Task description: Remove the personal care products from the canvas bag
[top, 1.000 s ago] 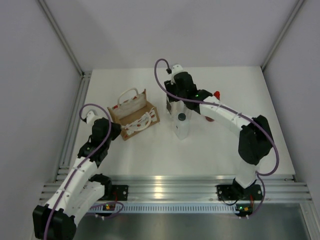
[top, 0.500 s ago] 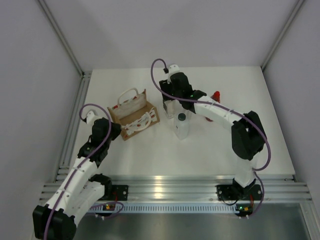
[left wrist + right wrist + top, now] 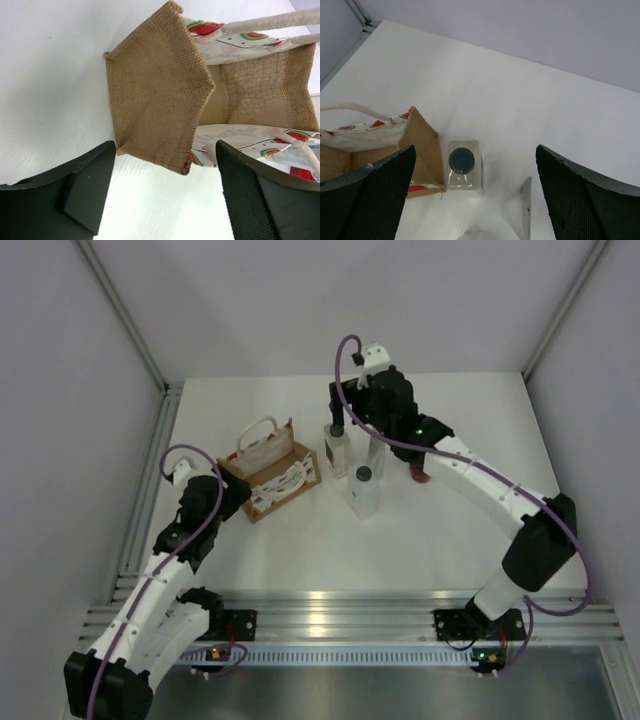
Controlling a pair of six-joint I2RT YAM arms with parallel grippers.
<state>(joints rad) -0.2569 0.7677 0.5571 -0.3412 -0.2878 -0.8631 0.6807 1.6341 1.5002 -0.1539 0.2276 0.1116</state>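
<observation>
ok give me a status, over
left gripper open around canvas bag corner. right gripper open, empty, above pale dark-capped bottle standing outside bag. flat tube nearby.

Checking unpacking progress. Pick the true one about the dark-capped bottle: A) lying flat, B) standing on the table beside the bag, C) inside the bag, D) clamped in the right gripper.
B: the dark-capped bottle stands upright on the table, just outside the canvas bag end.

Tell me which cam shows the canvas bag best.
Left wrist. The canvas bag fills the frame up close, with the burlap weave, the watermelon print and part of its inside all clear. Top external shows it whole but small. Right wrist catches only one corner and a handle at the left edge.
</observation>
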